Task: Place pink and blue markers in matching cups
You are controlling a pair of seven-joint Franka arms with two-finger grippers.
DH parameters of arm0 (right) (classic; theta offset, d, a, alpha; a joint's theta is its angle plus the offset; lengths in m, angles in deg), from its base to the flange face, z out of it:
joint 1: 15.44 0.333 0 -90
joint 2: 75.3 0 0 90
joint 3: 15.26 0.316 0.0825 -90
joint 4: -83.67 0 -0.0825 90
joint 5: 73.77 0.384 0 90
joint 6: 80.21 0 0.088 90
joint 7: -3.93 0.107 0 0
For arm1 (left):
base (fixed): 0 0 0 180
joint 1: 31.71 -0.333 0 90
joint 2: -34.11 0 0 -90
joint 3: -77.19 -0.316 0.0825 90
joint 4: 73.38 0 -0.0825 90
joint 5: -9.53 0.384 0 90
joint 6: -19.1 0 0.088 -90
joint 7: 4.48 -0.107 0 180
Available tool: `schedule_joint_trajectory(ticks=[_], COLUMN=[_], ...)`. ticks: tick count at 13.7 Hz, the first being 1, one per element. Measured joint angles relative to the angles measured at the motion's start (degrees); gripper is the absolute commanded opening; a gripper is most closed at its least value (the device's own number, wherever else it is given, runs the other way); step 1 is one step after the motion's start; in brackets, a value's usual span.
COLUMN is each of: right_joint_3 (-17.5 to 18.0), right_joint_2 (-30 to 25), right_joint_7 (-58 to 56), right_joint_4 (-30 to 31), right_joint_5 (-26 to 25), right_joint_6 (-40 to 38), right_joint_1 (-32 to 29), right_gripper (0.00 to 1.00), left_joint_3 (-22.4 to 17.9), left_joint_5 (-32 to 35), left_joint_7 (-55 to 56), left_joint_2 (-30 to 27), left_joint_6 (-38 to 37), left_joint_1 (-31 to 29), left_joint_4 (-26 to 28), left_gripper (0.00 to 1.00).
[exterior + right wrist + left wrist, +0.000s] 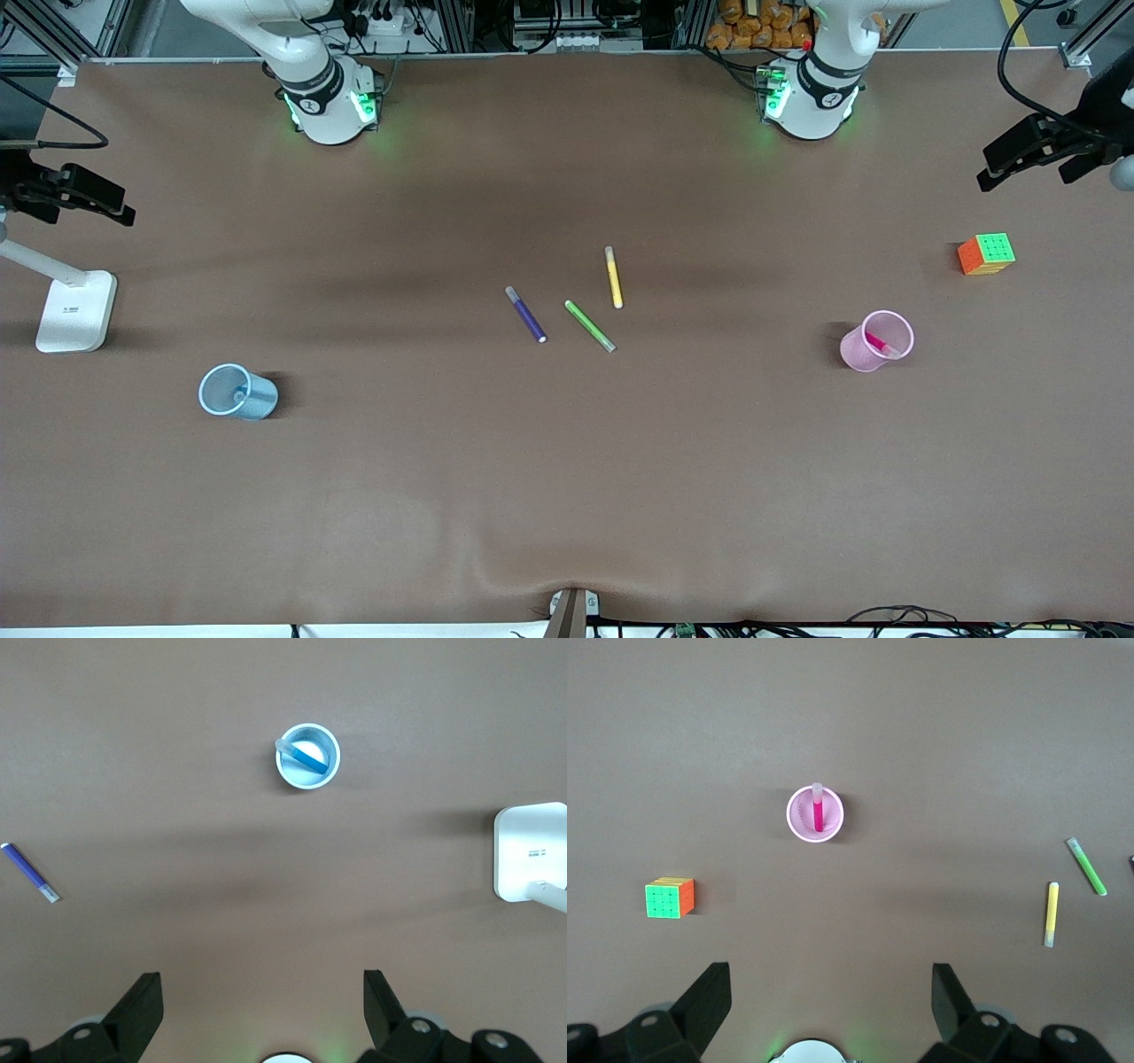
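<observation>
The pale pink cup (855,350) stands toward the left arm's end of the table. The pink marker (880,342) leans inside it, pale end up (818,811). At the right arm's end stands the light blue cup (257,399), holding the blue marker (306,756), which slants across its mouth. My left gripper (830,974) hangs open and empty, high over bare table near its base, with the pink cup (799,824) well off from it. High over the table, my right gripper (261,979) is likewise open and empty, apart from the blue cup (330,771). Both hands show in the front view.
A purple marker (526,315), a green marker (590,326) and a yellow marker (614,277) lie loose mid-table. A colour cube (986,253) sits near the left arm's end. A white stand base (76,310) rests at the right arm's end.
</observation>
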Motion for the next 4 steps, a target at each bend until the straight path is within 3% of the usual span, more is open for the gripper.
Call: schedule_joint_trajectory(ticks=[4], right_joint_3=[0.02], right_joint_2=[0.00], right_joint_7=[-0.12], right_joint_4=[0.00], right_joint_5=[0.00], right_joint_6=[0.08], right_joint_1=[0.01], right_gripper=[1.00], left_joint_3=[0.14], left_joint_5=[0.00], left_joint_7=[0.10], left_joint_2=[0.18], left_joint_6=[-1.21], left_joint_1=[0.01], left_joint_4=[0.00], left_gripper=[1.00])
